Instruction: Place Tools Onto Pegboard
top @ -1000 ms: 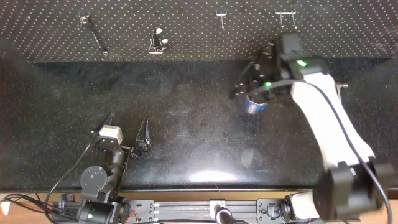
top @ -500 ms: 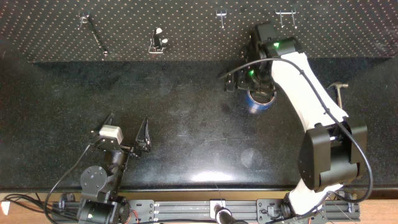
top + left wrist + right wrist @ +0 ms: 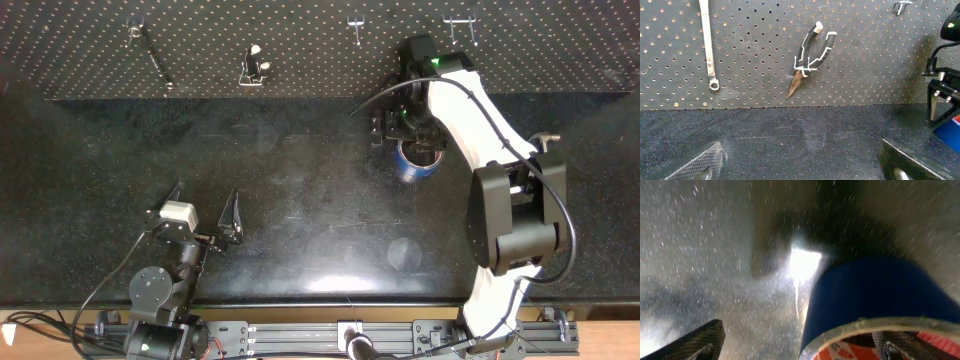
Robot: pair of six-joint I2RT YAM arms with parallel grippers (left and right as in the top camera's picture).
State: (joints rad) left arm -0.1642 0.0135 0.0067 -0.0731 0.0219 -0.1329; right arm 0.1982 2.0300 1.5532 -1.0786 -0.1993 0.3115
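Hanging on pegboard (image 3: 300, 40) (top): wrench (image 3: 150, 55) & pliers (image 3: 255, 66) are hung; hooks (image 3: 460, 27) nr R side are bare.
Tape roll (image 3: 413, 165) (top): blue, is laid on table (image 3: 300, 200) below board; right gripper (image 3: 405, 128) is placed at it.
Left gripper (image 3: 206, 200) (top): parked by its base.
L wrist: its jaws are shown wide open, nothing held.
R wrist: one finger (image 3: 905, 347) is set inside roll's core, other well outside; jaws wide apart, roll not clamped.
Progress: 2 tools done; roll is judged yet to be gripped & hung.
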